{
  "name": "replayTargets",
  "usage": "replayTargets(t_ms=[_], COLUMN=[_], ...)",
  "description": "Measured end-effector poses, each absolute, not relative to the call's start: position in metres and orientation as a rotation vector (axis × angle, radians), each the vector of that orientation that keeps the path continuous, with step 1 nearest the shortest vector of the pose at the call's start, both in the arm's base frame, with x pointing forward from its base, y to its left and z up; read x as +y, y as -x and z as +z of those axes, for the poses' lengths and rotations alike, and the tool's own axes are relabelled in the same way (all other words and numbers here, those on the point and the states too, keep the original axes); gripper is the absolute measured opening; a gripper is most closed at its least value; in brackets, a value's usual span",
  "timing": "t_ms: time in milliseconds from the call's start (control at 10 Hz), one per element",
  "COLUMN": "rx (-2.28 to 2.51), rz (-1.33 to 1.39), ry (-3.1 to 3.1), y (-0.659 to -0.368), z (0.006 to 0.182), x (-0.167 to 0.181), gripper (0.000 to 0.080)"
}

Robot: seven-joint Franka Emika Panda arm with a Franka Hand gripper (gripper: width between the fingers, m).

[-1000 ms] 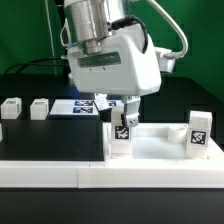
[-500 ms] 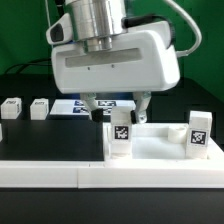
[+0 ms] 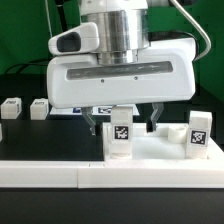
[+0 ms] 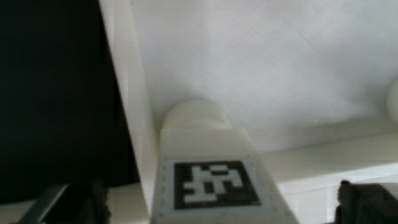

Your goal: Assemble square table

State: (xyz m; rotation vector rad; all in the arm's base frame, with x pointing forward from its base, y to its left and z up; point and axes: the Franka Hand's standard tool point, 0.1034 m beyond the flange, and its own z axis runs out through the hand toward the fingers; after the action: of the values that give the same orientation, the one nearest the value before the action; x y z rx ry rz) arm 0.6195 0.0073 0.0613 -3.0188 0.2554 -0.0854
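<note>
Two small white plastic tagged block legs are stood upright on the large white plastic square slab (image 3: 160,152) with raised rim: the left-side leg (image 3: 120,140) toward the exterior view's left, the right-side leg (image 3: 199,132) toward its right. The left-side leg is straddled by the two-finger gripper (image 3: 122,126), jaws spread wide and clear of it, nothing held. Two loose legs (image 3: 10,107) (image 3: 39,108) are set on the black table (image 3: 50,140).
</note>
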Motion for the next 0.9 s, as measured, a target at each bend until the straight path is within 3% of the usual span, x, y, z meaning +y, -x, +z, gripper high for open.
replayTargets(t_ms=[300,600,900], rx=[0.421,0.783,1.63], rz=[-0.075,-0.055,-0.048], ry=[3.003,2.923,2.565], y=[-0.6183,-0.6184,-0.6187], z=[0.0604,0.0604,0.0604], x=[0.0025,0.0034,0.0081], gripper=[0.0276,0.0273,0.0273])
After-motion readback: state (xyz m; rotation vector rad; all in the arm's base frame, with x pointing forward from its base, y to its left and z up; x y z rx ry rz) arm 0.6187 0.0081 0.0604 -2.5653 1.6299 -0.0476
